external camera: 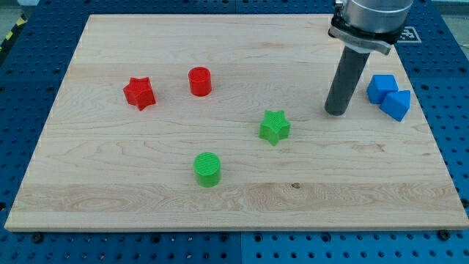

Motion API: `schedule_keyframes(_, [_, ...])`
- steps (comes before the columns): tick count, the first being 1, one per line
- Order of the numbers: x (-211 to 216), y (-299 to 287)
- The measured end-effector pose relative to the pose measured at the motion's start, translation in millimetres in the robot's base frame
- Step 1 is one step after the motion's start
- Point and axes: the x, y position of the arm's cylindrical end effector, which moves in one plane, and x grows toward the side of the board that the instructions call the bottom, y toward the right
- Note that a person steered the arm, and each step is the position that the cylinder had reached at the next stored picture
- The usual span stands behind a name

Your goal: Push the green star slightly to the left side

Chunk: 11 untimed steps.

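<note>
The green star [274, 127] lies a little right of the board's middle. My tip [336, 111] rests on the board to the star's right and slightly toward the view's top, a clear gap away from it. The dark rod rises from the tip toward the view's top right.
A green cylinder [207, 169] stands to the lower left of the star. A red cylinder [199, 81] and a red star [139, 93] lie at the upper left. A blue cube and a blue triangular block [388, 96] sit right of my tip. The wooden board [110, 205] ends near them.
</note>
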Motion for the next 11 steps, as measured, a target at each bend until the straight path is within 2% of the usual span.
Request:
schedule_keyframes(1, [22,-6])
schedule_keyframes(3, [23,-42])
schedule_keyframes(6, [29,-43])
schedule_keyframes(7, [44,-61])
schedule_keyframes(11, [46,-83])
